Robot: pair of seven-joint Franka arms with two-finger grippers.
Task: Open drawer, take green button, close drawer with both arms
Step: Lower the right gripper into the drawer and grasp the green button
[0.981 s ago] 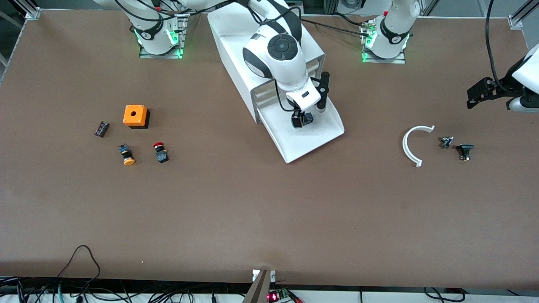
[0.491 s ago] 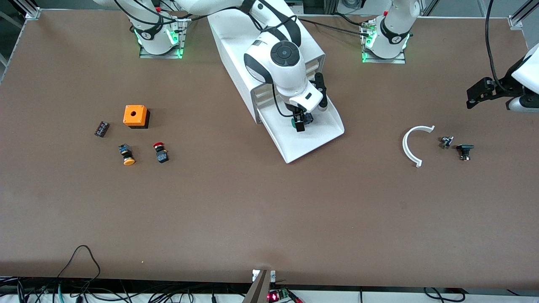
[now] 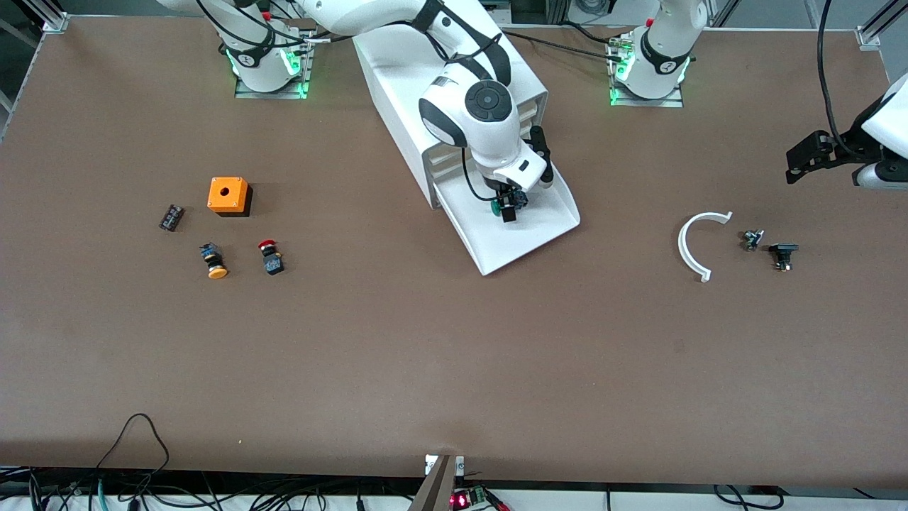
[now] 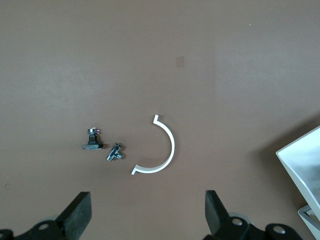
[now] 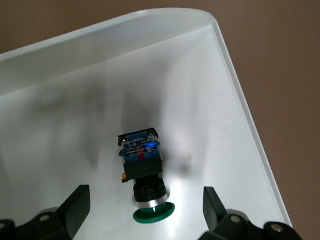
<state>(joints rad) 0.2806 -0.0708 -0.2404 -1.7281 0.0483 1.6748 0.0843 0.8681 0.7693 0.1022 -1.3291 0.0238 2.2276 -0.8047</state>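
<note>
Here we see a brown counter (image 3: 454, 355). The button (image 5: 144, 170), black-bodied with a green cap, lies in the pulled-out white drawer (image 3: 528, 231) between our right gripper's (image 3: 508, 207) spread, empty fingers (image 5: 75, 205). Our left gripper (image 4: 147, 222) waits, fingers wide apart, over a white curved piece (image 4: 165, 155).

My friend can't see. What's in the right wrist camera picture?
A green-capped button lies on its side in the open white drawer. The right gripper hangs over it, fingers open on either side, not touching.
</note>
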